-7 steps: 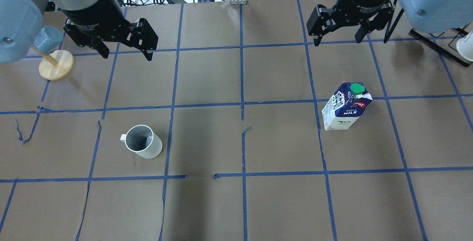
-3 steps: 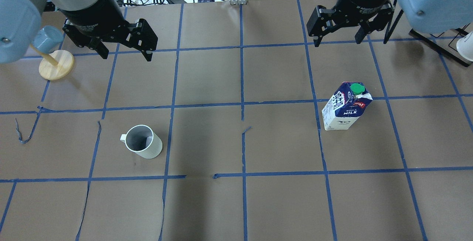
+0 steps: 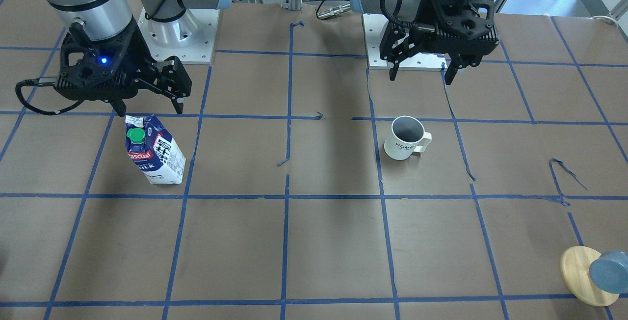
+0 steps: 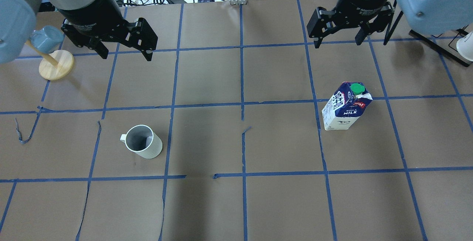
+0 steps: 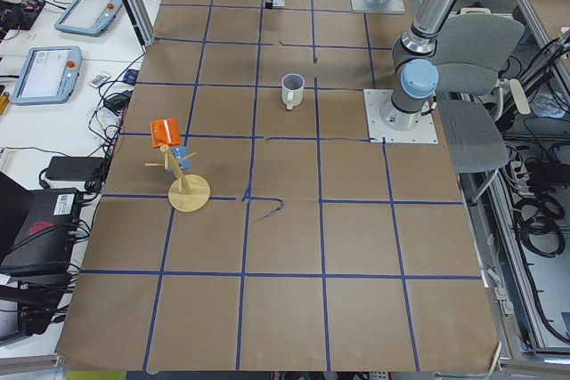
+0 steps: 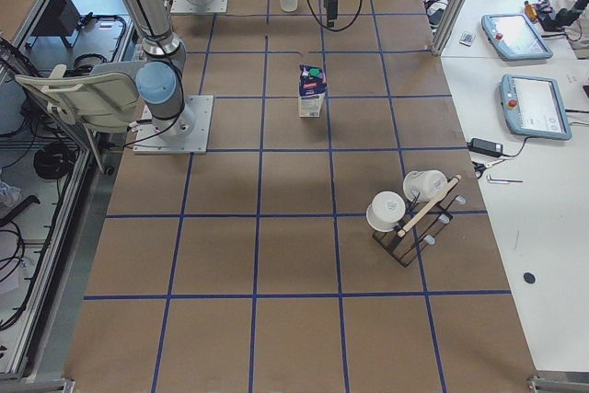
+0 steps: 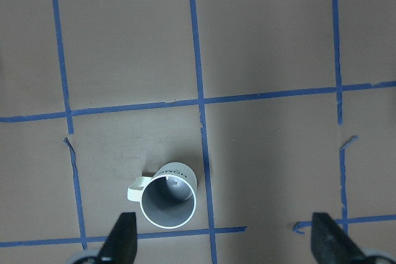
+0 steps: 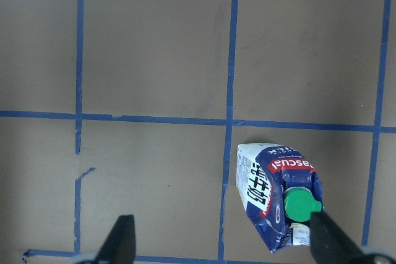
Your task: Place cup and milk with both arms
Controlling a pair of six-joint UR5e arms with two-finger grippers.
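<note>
The white cup (image 4: 143, 146) stands upright on the brown table, handle to the view's left; it also shows in the front view (image 3: 406, 137) and the left wrist view (image 7: 168, 199). The blue and white milk (image 4: 345, 109) stands upright with its green cap up, also in the front view (image 3: 153, 150) and the right wrist view (image 8: 278, 196). My left gripper (image 4: 126, 55) is open and empty, high above the table, beyond the cup. My right gripper (image 4: 337, 43) is open and empty, high above and beyond the milk.
A wooden mug stand (image 4: 56, 64) with a blue-grey cup (image 4: 46, 38) stands at the far left. A black rack (image 6: 409, 213) with white cups stands at the far right. Blue tape lines grid the table. Cables lie past the far edge.
Both grippers have barely moved and stay open. The cup and the milk have not moved.
</note>
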